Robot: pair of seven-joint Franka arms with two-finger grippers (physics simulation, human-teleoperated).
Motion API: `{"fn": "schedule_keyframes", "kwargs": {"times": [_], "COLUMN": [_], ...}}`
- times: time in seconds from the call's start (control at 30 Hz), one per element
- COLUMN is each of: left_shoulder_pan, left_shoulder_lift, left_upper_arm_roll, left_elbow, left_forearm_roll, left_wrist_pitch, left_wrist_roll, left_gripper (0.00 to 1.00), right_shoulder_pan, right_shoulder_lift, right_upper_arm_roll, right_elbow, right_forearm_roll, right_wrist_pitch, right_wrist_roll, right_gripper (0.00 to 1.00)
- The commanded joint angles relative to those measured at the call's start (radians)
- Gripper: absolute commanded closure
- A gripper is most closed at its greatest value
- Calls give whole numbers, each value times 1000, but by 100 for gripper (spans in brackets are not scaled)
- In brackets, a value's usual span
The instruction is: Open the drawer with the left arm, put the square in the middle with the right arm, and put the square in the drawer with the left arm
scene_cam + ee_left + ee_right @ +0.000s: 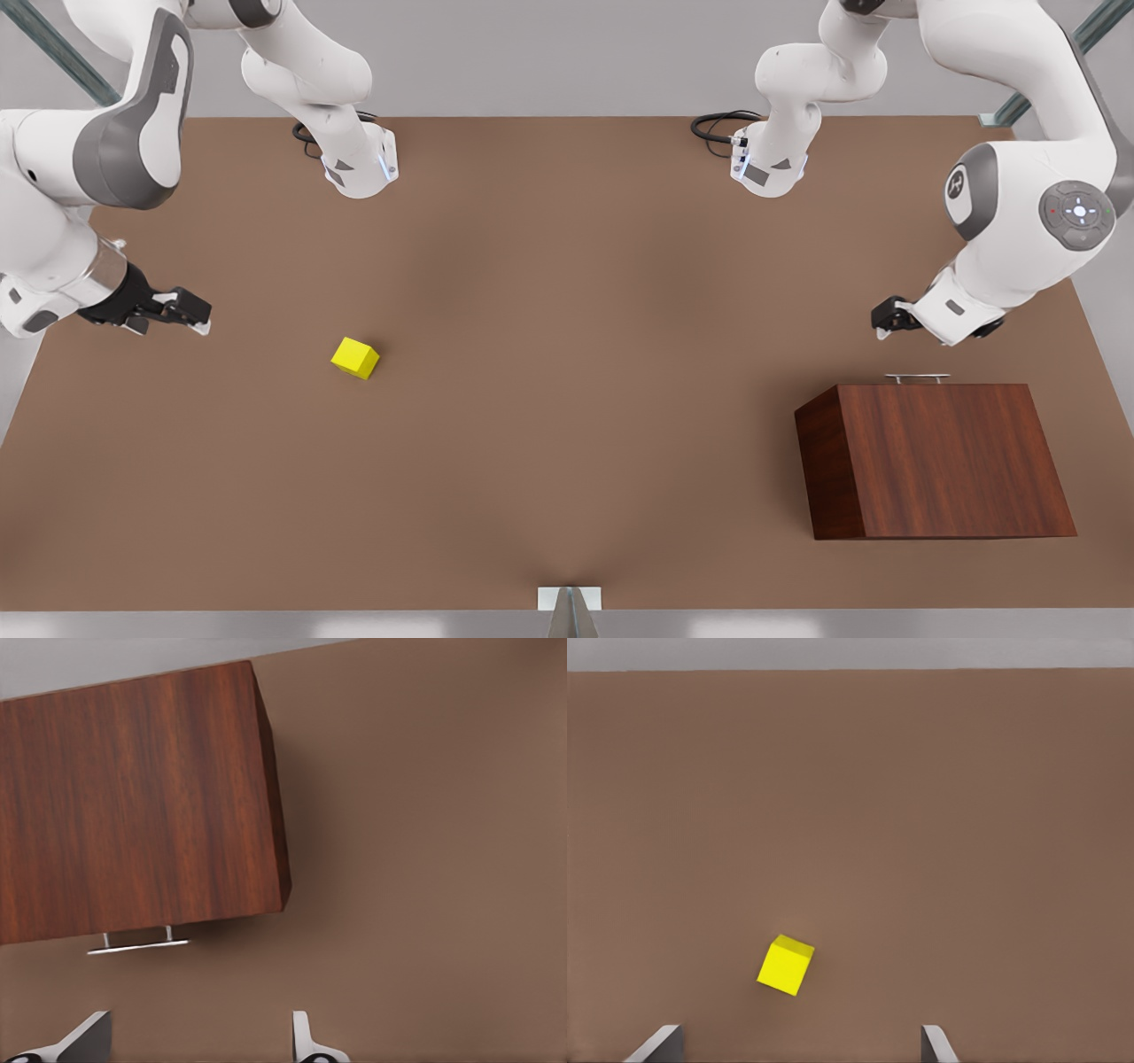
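Observation:
The wooden cabinet (948, 456) (133, 806) stands at the front view's right with the drawer pushed in; just its silver handle (917, 378) (137, 945) sticks out. My left gripper (886, 317) (195, 1047) hovers a short way from that handle, open and holding nothing. The square, a yellow cube (355, 358) (785, 965), lies on the table at the front view's left. My right gripper (190, 312) (797, 1050) hangs open to the cube's left in the front view, well apart from it. The middle (567, 354) of the brown tabletop is bare.
Both arm bases (359, 164) (769, 164) are bolted at the table's far edge with black cables beside them. A small white bracket (569, 599) sits at the near edge. Open tabletop lies between the cube and the cabinet.

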State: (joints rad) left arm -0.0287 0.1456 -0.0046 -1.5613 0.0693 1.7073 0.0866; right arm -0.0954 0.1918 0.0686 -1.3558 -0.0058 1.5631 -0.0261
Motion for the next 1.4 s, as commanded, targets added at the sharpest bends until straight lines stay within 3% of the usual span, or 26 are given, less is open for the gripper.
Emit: {"fn": "schedule_keyframes", "kwargs": {"times": [0.0, 0.13, 0.2, 0.4, 0.53, 0.63, 0.9, 1.37], "left_shoulder_pan": [1, 3, 3, 6, 18, 18, 24, 87], "left_shoulder_lift": [0, -40, -149, -256, -290, -285, -235, -130], "left_upper_arm_roll": [0, 5, 43, 120, 132, 137, 149, 152], "left_elbow": [0, -89, -292, -556, -710, -805, -858, -881], "left_forearm_roll": [1, 0, -3, -6, -6, -13, -55, -138], "left_wrist_pitch": [-2, 55, 212, 475, 655, 799, 913, 1055], "left_wrist_roll": [-1, -166, -422, -929, -1061, -1148, -1403, -1436], "left_gripper": [0, 0, 0, 0, 0, 0, 0, 0], "right_shoulder_pan": [0, 11, 11, 9, 9, 8, 6, -9], "right_shoulder_lift": [1, -3, -15, -63, -89, -74, 1, 46], "right_upper_arm_roll": [0, 83, 155, 171, 192, 192, 191, 181], "right_elbow": [0, -66, -131, -434, -632, -672, -760, -930], "right_forearm_roll": [0, 20, 26, 33, 32, 27, 21, 30], "right_wrist_pitch": [0, 29, 84, 330, 551, 609, 716, 922], "right_wrist_roll": [0, -89, -201, -747, -871, -940, -1045, -960], "right_gripper": [0, 0, 0, 0, 0, 0, 0, 0]}}
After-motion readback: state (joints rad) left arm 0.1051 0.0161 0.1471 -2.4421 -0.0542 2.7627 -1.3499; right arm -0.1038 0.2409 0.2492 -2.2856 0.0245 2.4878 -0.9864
